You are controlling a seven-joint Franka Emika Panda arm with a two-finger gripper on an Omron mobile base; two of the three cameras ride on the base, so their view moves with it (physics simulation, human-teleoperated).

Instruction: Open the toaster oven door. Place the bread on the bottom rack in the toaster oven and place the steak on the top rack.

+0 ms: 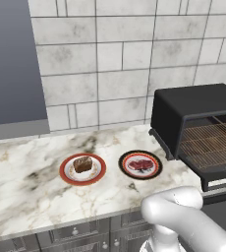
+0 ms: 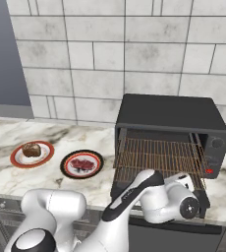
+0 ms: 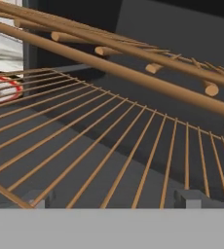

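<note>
The black toaster oven (image 2: 169,112) stands on the counter with its door (image 1: 218,178) folded down and open. Both wire racks are slid out: the top rack (image 3: 133,63) above, the bottom rack (image 3: 109,146) below. In the hand view my gripper (image 3: 113,198) is open and empty, its fingertips (image 3: 192,197) at the front edge of the bottom rack, pointing into the oven between the two racks. My hand (image 2: 183,196) hovers over the open door. The brown bread (image 1: 83,164) lies on a red-rimmed plate (image 1: 66,172). To its right the red steak (image 1: 141,164) lies on a black-rimmed plate (image 1: 154,156).
Both plates rest on the marble counter (image 1: 26,187), left of the oven. A tiled wall (image 1: 110,59) runs behind. Drawer fronts (image 1: 85,234) sit below the counter edge. My white arm (image 2: 134,197) crosses in front of the oven door.
</note>
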